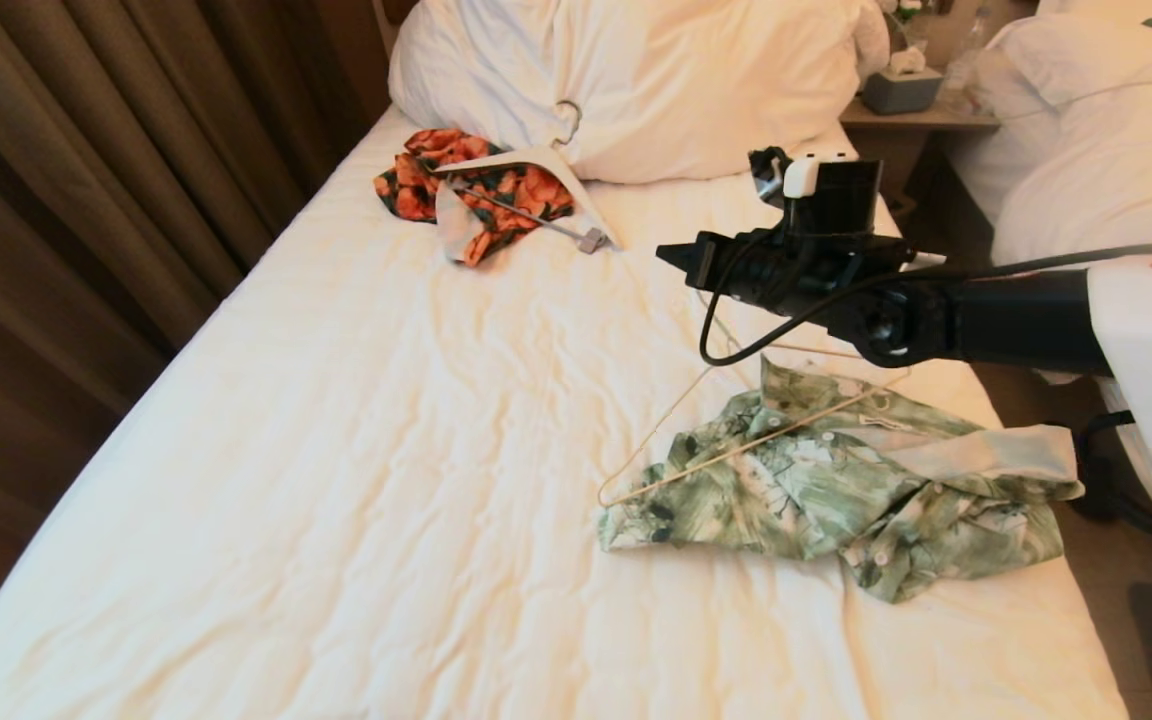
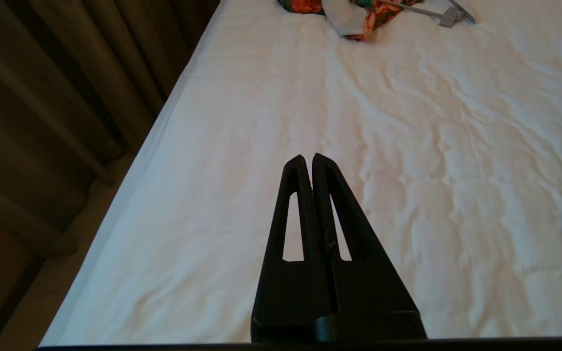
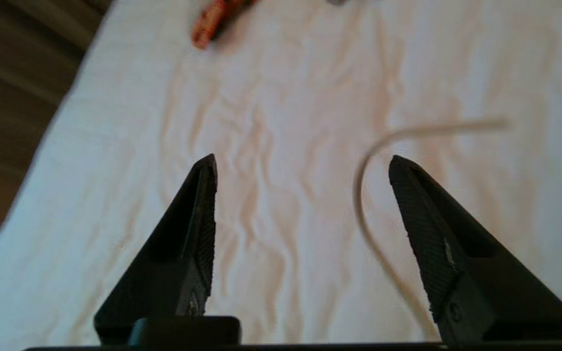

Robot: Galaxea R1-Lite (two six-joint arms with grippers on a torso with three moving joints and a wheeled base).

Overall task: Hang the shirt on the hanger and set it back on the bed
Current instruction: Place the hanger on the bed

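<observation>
The shirt point(image 1: 836, 490) lies crumpled on the bed point(image 1: 356, 480), close to the bed's right edge and about midway along it, its green leaf print and white buttons facing up. The hanger point(image 1: 736, 445) is partly threaded into it: one thin cream arm runs across the top of the fabric, the near corner pokes out bare onto the sheet on the side toward the middle of the bed, and the hook end leads up toward the right gripper point(image 3: 300, 168). That gripper hangs well above the sheet beyond the shirt's collar, jaws spread wide and holding nothing; the slim hook curves between the fingers, close to one pad but not pinched. The left gripper point(image 2: 308, 158) sits over the bare sheet near the bed's left edge, its jaws pressed fully together with nothing between them. Up by the pillows point(image 1: 636, 80) at the head of the bed rests an orange floral garment point(image 1: 476, 190) with a broad white hanger point(image 1: 536, 165) lying over it.
</observation>
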